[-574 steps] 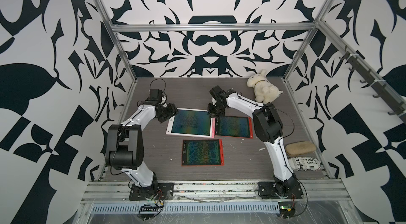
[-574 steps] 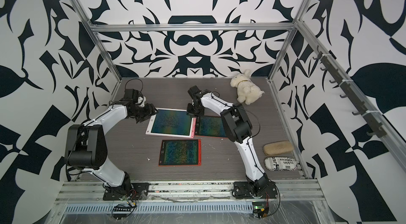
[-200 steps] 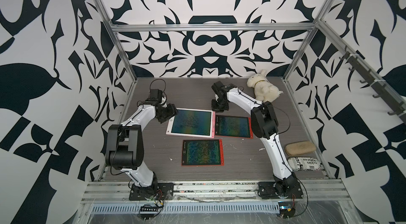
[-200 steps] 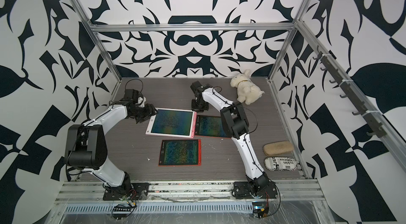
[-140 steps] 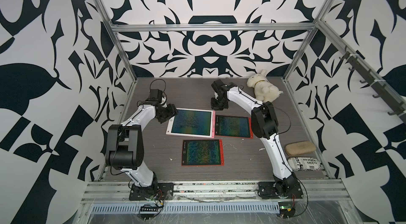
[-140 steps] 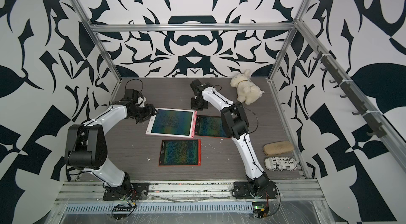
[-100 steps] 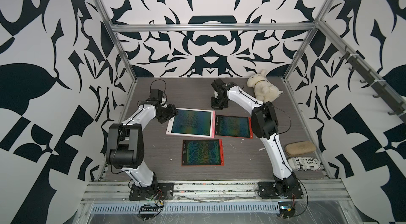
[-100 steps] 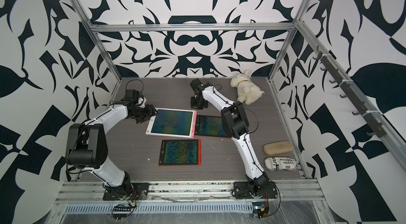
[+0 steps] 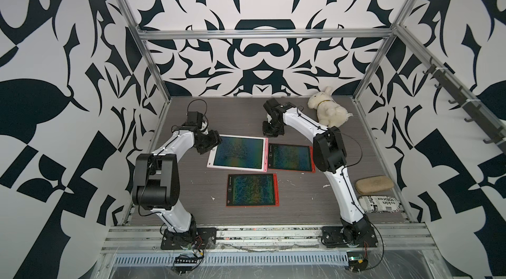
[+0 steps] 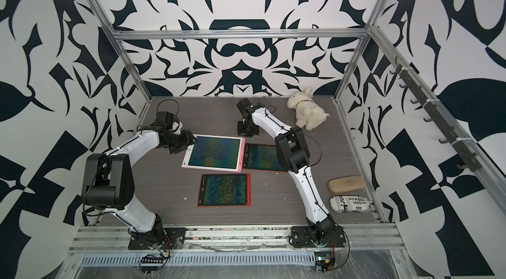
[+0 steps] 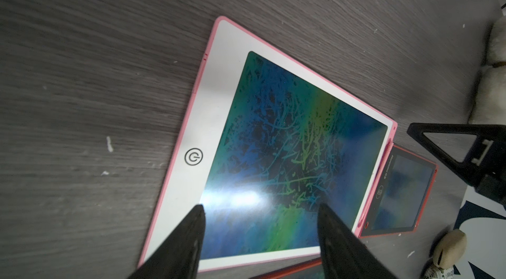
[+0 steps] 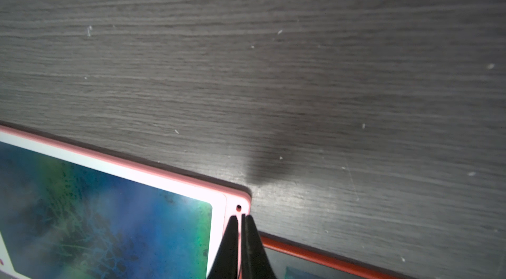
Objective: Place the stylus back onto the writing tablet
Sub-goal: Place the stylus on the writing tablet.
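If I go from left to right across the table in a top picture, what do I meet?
Left end effector → pink writing tablet → red writing tablet → white plush toy → beige pouch.

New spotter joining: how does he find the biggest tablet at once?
On the dark table, three tablets lie near the middle. The biggest tablet sits by the left gripper; it alone has a white face and pink rim; its neighbours are red-framed.

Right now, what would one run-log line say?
left gripper: open over pink tablet | right gripper: shut at tablet's far corner | stylus: along tablet's edge | grip on stylus: unclear
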`<state>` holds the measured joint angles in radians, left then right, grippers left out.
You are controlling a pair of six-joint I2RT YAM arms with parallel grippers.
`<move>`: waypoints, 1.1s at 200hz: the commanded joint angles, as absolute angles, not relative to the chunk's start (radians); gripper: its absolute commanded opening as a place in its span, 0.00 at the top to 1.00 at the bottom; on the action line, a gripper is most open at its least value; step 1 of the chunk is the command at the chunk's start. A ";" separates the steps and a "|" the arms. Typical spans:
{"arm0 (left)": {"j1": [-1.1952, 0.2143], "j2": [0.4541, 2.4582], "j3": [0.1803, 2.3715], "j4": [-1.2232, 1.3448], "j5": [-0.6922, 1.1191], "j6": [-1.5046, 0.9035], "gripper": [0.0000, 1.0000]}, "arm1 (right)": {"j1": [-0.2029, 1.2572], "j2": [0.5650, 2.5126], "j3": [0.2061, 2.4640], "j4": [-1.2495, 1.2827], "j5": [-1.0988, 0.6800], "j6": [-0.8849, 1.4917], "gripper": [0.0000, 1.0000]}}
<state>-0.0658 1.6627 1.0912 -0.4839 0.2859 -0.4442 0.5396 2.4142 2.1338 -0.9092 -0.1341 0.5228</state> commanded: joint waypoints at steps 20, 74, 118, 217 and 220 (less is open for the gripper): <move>-0.064 1.683 1.115 -0.509 0.299 -0.436 0.33 | 0.550 2.417 2.159 -0.927 -0.148 0.516 0.90; -0.066 1.687 1.117 -0.510 0.300 -0.437 0.33 | 0.556 2.417 2.157 -0.927 -0.155 0.515 0.90; -0.065 1.687 1.118 -0.511 0.302 -0.437 0.33 | 0.563 2.413 2.152 -0.928 -0.157 0.515 0.90; -0.064 1.689 1.119 -0.509 0.304 -0.437 0.33 | 0.575 2.380 2.093 -0.915 -0.151 0.526 0.90; -0.064 1.690 1.119 -0.508 0.304 -0.437 0.33 | 0.574 2.380 2.092 -0.915 -0.151 0.526 0.90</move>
<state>-0.0658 1.6772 1.0920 -0.4923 0.2893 -0.4446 0.5655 2.4294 2.1155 -0.8997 -0.1528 0.5232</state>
